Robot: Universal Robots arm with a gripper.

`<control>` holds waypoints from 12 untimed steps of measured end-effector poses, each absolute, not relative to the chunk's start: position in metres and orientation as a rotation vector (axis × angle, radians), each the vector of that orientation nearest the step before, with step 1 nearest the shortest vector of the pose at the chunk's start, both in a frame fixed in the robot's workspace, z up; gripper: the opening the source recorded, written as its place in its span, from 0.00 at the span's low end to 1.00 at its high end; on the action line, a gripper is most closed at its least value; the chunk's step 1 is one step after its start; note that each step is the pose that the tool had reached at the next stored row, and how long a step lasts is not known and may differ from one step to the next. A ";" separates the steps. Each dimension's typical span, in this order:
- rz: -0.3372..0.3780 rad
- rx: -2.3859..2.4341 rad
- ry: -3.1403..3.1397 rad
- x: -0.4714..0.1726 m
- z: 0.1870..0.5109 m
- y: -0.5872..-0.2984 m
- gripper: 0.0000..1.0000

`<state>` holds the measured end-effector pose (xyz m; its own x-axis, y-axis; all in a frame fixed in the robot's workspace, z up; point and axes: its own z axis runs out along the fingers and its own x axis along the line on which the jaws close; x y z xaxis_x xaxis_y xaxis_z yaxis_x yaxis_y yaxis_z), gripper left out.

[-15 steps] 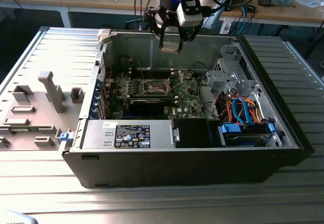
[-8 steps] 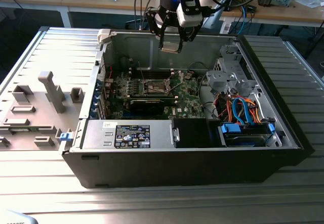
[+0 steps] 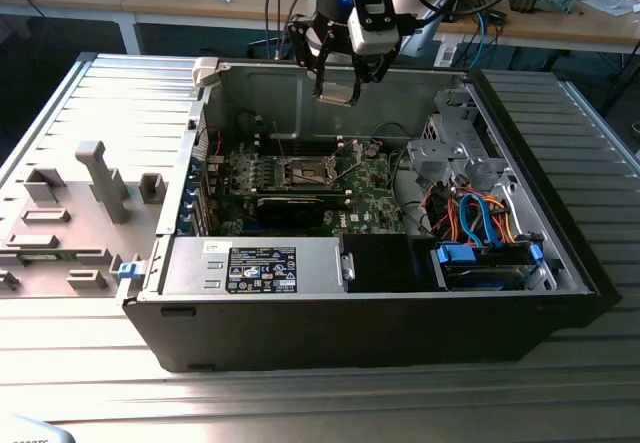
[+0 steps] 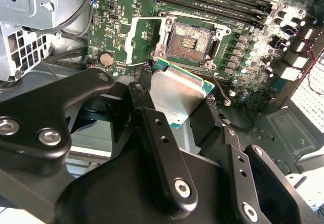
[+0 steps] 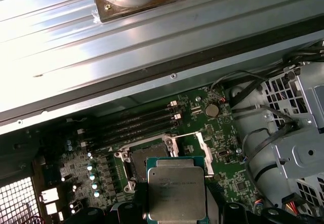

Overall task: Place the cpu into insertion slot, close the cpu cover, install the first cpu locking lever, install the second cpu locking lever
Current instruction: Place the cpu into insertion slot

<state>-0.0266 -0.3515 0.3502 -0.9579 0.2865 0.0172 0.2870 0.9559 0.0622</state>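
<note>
While the jaws hang in the upper middle of the exterior view, they are clamped on the cpu, which is held in the air above the open computer case. Below it, in the middle of the frame, the green motherboard lies flat in the case with the insertion slot at its centre, well apart from the chip. The case rests on a ribbed metal tabletop. Grey fixture blocks stand at the exterior view's left, and blue and orange cables show at its right.

In the second wrist view, the jaws grip the cpu by two opposite edges, with its silvery top facing the camera and tilted. Beyond it the insertion slot lies bare with its contacts showing. The cpu cover is swung open beside the slot, and a coin battery sits near the cover.

In the first wrist view, the cpu overlaps the near part of the insertion slot. The cpu cover is raised at the slot's side, and long black memory slots run just past it.
</note>
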 end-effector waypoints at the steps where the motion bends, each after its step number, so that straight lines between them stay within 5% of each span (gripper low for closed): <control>1: -0.100 -0.458 -3.098 -0.027 0.350 -0.352 0.55; 12: -0.100 -0.475 -3.096 -0.027 0.349 -0.352 0.55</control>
